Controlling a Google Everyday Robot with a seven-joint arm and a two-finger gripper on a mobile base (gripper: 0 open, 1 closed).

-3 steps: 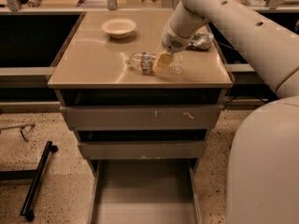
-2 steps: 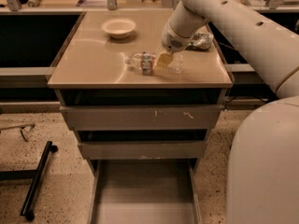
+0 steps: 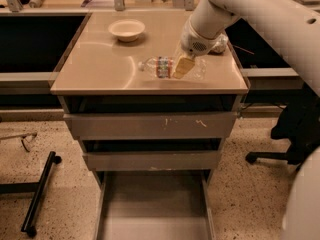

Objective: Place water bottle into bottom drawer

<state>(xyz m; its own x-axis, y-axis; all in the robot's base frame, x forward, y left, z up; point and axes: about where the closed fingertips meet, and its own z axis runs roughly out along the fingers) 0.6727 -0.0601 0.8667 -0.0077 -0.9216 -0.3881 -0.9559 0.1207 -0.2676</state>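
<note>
The water bottle [image 3: 161,67] is on its side just above the table [image 3: 100,70], and the gripper [image 3: 183,67] is already closed around its middle, and the bottom drawer [image 3: 155,210] is open below, ready.

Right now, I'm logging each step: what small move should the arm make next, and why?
Probably a short move toward the front edge, to the open drawer: the gripper sits at the water bottle, which it holds just above the cabinet top, while the bottom drawer is open below.

White bowl [image 3: 127,29] back-left on the tabletop [image 3: 100,69] — perhaps a foil bag [image 3: 220,43] behind the gripper [image 3: 182,67]
</note>
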